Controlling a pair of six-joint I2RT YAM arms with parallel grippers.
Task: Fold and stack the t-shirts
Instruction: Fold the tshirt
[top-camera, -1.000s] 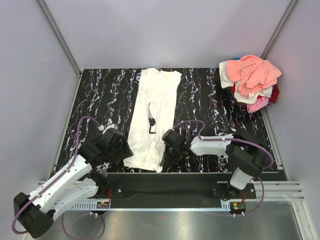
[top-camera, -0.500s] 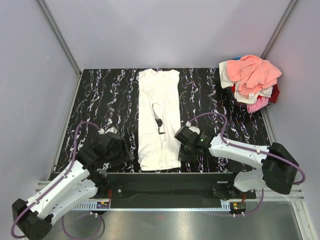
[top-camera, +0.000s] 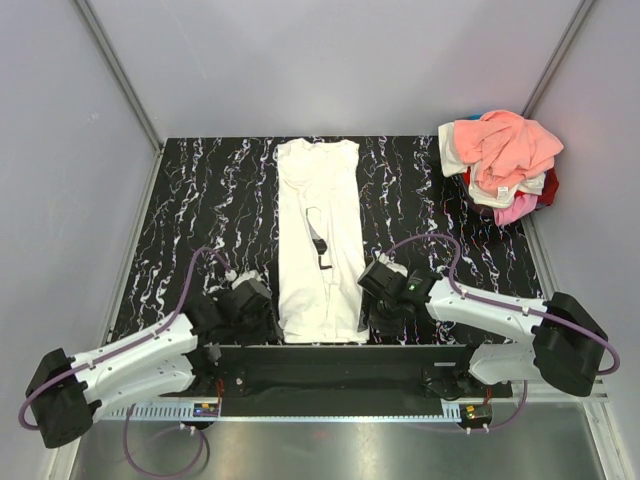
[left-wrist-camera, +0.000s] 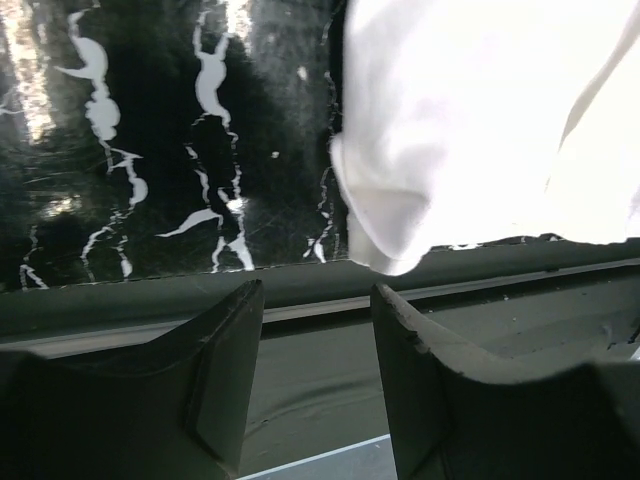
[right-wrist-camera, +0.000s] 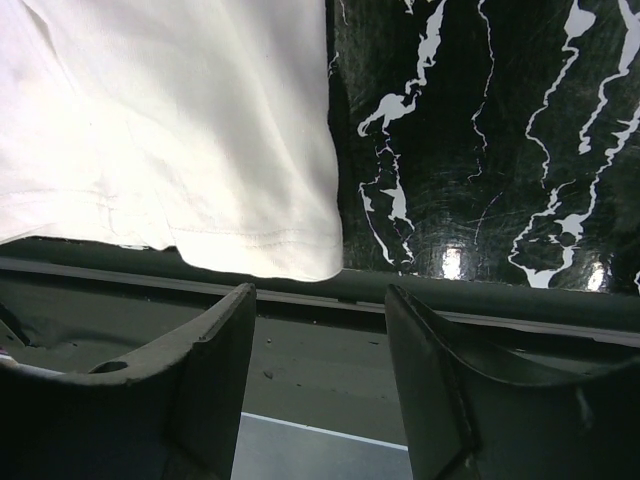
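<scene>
Your white t-shirt (top-camera: 320, 215) lies in the middle of the black, white-veined tabletop (top-camera: 200, 200), folded lengthwise into one long narrow strip that runs from the far side to the near edge. Its black print (top-camera: 318, 245) shows only as a thin sliver in a fold along the centre. The cloth lies mostly flat, with soft creases, and its stitched hem (right-wrist-camera: 265, 238) reaches the near edge of the tabletop, where a rounded corner droops just over it in both wrist views. Your left tool (left-wrist-camera: 317, 295) sits low at the near left corner of the shirt, its fingers parted with nothing between them and the cloth just beyond its tips. Your right tool (right-wrist-camera: 320, 295) sits at the near right corner, also parted and empty, with the hem just ahead of it. At the far right corner of the tabletop, well apart from the folded shirt, the heap of t-shirts (top-camera: 505, 165) stays unsorted: a salmon-peach shirt (top-camera: 510, 140) is crumpled on top, with cream cloth (top-camera: 497, 188), a pink edge (top-camera: 515, 210) and a patch of red (top-camera: 548, 188) beneath it.
</scene>
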